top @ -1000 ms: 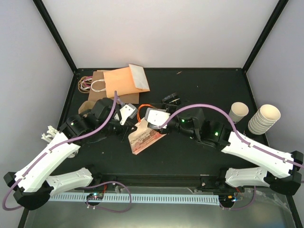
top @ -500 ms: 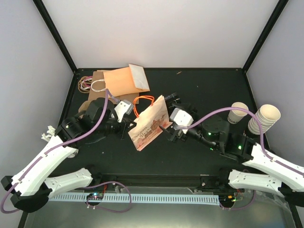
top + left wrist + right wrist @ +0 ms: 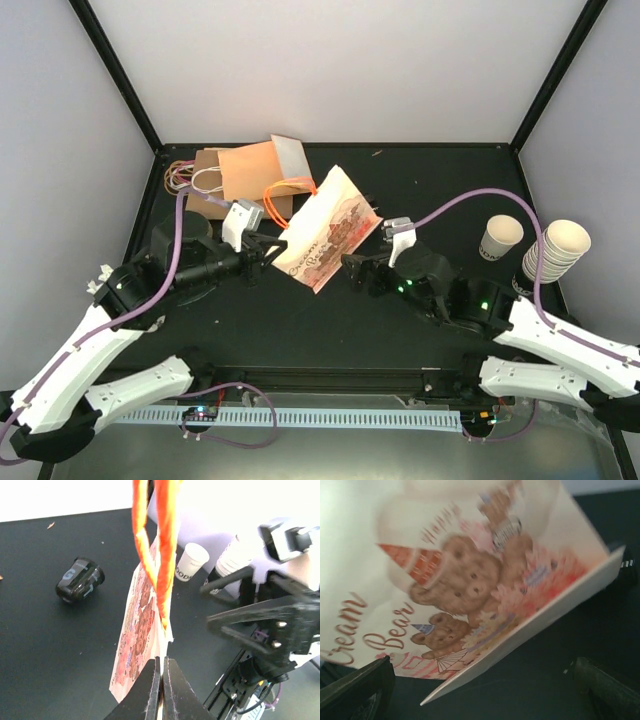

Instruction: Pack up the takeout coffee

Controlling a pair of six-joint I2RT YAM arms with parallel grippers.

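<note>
Left jaws pinching bear-print bag (image 3: 330, 230) — right jaws wide, coffee cup (image 3: 500, 238) apart

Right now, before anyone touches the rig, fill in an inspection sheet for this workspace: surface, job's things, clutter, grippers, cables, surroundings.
surface: black table, no spills seen.
job's things: single paper cup upright at the right, not held; bear-print gift bag with orange handles, tilted at centre.
clutter: stack of cups beside the single cup; brown paper bags lying back left; small black object on the table.
grippers: left gripper, jaws shut on the gift bag's edge; right gripper, jaws open and empty, facing the bag.
cables: purple cable along each arm, arching above the table.
surroundings: white walls, black frame posts.
</note>
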